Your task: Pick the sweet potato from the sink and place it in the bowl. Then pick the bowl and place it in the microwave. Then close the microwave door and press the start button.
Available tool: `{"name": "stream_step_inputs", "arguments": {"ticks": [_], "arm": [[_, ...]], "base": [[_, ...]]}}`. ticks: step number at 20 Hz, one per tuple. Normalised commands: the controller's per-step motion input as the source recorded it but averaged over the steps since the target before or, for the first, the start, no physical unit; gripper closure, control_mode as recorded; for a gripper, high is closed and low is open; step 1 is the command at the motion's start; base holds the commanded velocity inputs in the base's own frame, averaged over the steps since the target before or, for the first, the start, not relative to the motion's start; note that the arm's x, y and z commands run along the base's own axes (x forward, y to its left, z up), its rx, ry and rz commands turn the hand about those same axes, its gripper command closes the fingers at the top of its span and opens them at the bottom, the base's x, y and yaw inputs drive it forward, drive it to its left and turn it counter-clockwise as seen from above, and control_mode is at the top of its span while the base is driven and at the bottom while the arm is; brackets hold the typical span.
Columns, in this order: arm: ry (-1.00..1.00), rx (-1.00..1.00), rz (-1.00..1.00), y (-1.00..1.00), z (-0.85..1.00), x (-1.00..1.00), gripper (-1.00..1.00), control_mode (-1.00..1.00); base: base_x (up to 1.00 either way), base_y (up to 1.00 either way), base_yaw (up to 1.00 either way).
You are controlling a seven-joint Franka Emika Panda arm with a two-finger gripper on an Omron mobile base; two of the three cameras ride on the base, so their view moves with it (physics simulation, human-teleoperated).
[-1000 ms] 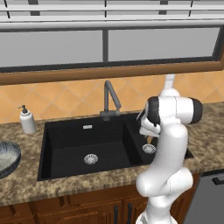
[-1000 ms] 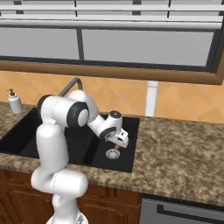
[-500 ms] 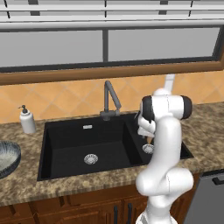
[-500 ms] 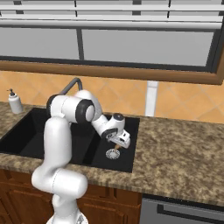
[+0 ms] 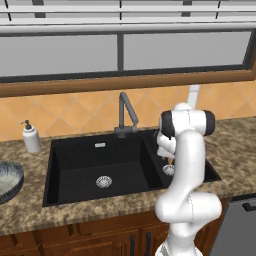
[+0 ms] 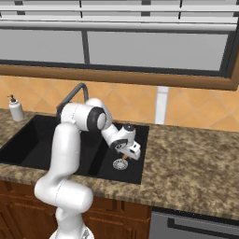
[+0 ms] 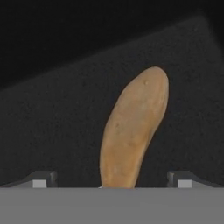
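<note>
Across the back of the kitchen runs a wide window [image 5: 125,55] above an orange tiled wall, with a speckled brown counter [image 6: 196,172] below it. Set into the counter is the black sink [image 5: 80,170], with 2 basins, a wide one on the left and a narrow one on the right, each with a silver drain; a dark faucet [image 5: 125,112] stands behind the divider. The white arm [image 5: 187,165] bends over from the counter's front edge and reaches down into the narrow basin. At the far left edge of the left base view, part of the bowl [image 5: 9,181] sits on the counter, well apart from the arm. A small white soap bottle [image 5: 31,137] stands behind the sink's left corner. The gripper [image 6: 127,151] hangs low in the narrow basin, just above its drain, jaws spread wide and holding nothing. From the hand camera, the sweet potato [image 7: 134,129] lies on the dark basin floor, lined up between the 2 fingertips [image 7: 41,179], tapered end pointing toward the gripper.
</note>
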Motion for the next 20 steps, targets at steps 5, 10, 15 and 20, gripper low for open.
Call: {"name": "stream_step_inputs", "arguments": {"ticks": [5, 10, 15, 20], "arm": [[0.13, 0.0, 0.0, 0.0, -0.13, 0.37, -1.0, -1.0], [0.14, 0.0, 0.0, -0.03, 0.0, 0.43, -1.0, -1.0], [0.02, 0.0, 0.0, -0.01, -0.15, -0.02, 1.0, -1.0], [0.0, 0.0, 0.0, 0.22, -0.07, -0.04, 1.0, -1.0]], "base": [[0.0, 0.0, 0.0], [0.0, 0.0, 0.0], [0.0, 0.0, 0.0], [0.0, 0.0, 0.0]]}}
